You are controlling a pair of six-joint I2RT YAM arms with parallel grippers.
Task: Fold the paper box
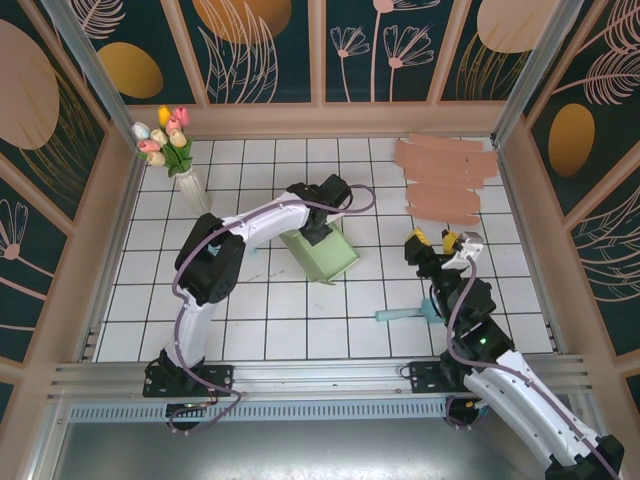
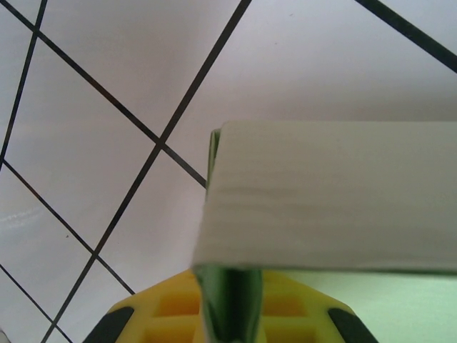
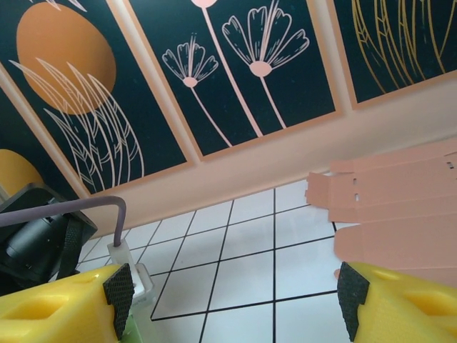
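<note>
We have the box (image 1: pixel 322 252) in the middle of the bench (image 1: pixel 260 325), green and already tray-shaped, with at least one wall standing. The left jaws pinch the edge of that wall, pressed almost together on the paper. The right jaws hang spread and empty, well apart from the box and near the pink blanks (image 1: pixel 445 178). We judge the folding past halfway. Whether the far flaps are tucked we cannot quite tell from above, so squaring and locking the walls probably remains.

One green box (image 1: pixel 330 262), one flower vase (image 1: pixel 191 188), one pink stack (image 1: pixel 445 178)
</note>
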